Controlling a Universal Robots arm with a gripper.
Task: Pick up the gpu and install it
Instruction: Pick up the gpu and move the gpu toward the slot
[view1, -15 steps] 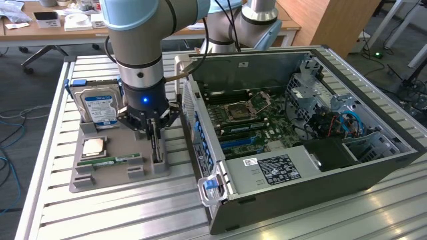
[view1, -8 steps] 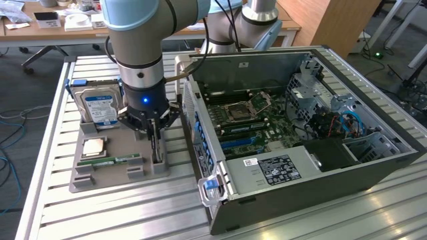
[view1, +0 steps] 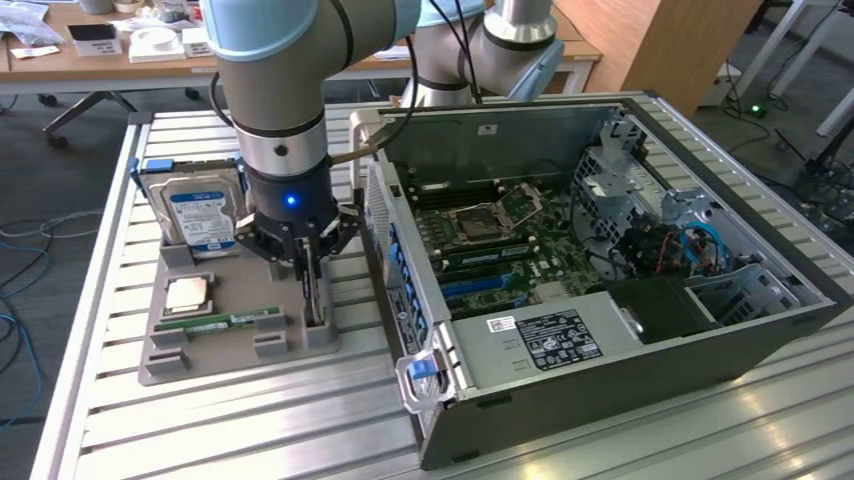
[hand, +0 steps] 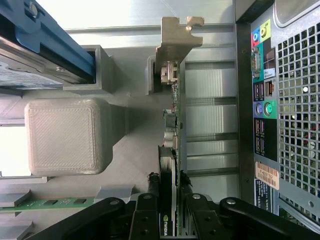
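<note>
The gpu (hand: 170, 125) stands on edge in a slot of the grey holder (view1: 200, 355), just beside the open computer case (view1: 601, 250). In the wrist view I look along its thin edge, and its silver end bracket (hand: 172, 50) is at the far end. My gripper (view1: 311, 285) has come straight down over the card. Its black fingers (hand: 152, 195) sit one on each side of the gpu and press against it. The card's lower edge is still in the holder slot.
The holder also carries a silver hard drive (view1: 200, 215) with a blue-white label, a CPU (view1: 187, 293) and a green memory stick (view1: 220, 322). The case lies open with its motherboard (view1: 494, 240) exposed. Its rear port panel (hand: 262, 100) is close to the gpu.
</note>
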